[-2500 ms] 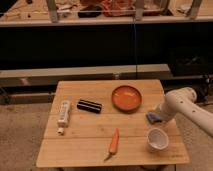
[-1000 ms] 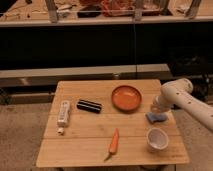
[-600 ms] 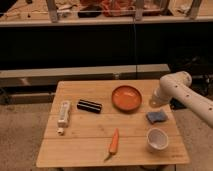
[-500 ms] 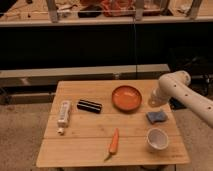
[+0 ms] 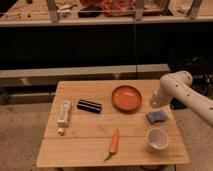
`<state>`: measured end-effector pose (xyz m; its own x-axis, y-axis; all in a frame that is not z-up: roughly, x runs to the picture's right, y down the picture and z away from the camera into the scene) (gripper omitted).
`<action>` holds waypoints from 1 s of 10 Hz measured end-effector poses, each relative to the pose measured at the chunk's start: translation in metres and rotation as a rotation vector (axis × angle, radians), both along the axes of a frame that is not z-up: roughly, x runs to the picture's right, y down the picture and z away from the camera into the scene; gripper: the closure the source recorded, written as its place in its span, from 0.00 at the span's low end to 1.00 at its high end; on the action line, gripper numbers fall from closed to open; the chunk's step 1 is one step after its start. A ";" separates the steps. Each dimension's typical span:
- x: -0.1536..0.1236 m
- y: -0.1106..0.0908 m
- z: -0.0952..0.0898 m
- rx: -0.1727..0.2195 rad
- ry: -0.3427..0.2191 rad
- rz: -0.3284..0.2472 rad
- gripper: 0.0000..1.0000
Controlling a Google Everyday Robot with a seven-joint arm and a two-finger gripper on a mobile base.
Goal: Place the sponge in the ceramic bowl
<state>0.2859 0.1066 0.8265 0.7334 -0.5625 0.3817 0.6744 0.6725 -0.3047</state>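
Observation:
The sponge (image 5: 156,116), a small flat blue-grey pad, lies on the wooden table (image 5: 80,150) near its right edge. It sits between the orange ceramic bowl (image 5: 126,97) and a white cup (image 5: 156,140). My white arm reaches in from the right. Its gripper (image 5: 154,101) hangs just above and behind the sponge, beside the bowl's right rim, and nothing shows in it. The bowl looks empty.
A carrot (image 5: 114,142) lies at the front middle of the table. A black oblong object (image 5: 89,105) sits left of the bowl, and a white tube (image 5: 63,111) lies at the left. A dark shelf with clutter runs behind the table.
The arm has pulled up and back from the sponge, which was covered by the gripper earlier. The sponge now lies in plain view in the same place.

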 end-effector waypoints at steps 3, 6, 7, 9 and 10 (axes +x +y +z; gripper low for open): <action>0.005 0.002 -0.004 -0.009 0.006 -0.006 0.64; 0.003 0.001 -0.005 -0.015 0.001 -0.019 0.64; 0.003 0.001 -0.006 -0.016 0.001 -0.022 0.63; 0.006 0.003 -0.008 -0.023 0.002 -0.027 0.59; 0.006 0.002 -0.008 -0.024 0.003 -0.030 0.58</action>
